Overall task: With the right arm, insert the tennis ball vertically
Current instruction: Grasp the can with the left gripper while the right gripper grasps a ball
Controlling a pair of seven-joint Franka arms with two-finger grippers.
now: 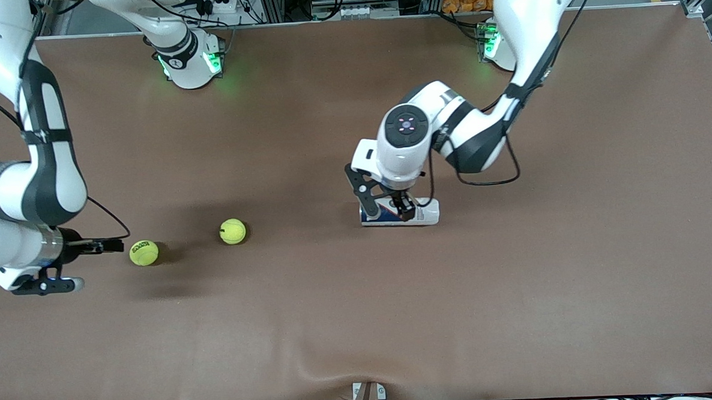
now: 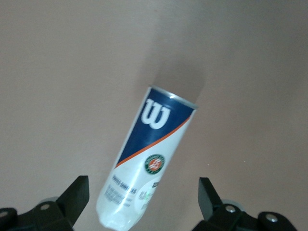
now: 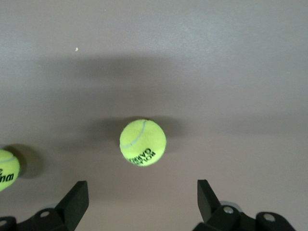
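— How are the fingers set?
— Both pairs are spread wide. The right gripper (image 1: 108, 245) is held high near a yellow felt tennis ball (image 1: 144, 252); a second yellow ball (image 1: 232, 231) lies nearby on the brown table (image 1: 361, 320).
— And the left gripper (image 1: 386, 204)?
— It is poised over the white-and-blue cylindrical ball can (image 2: 144, 166), which lies on its side.

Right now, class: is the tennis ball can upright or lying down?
Lying down. The tennis ball can rests on its side on the table, under the open left hand.
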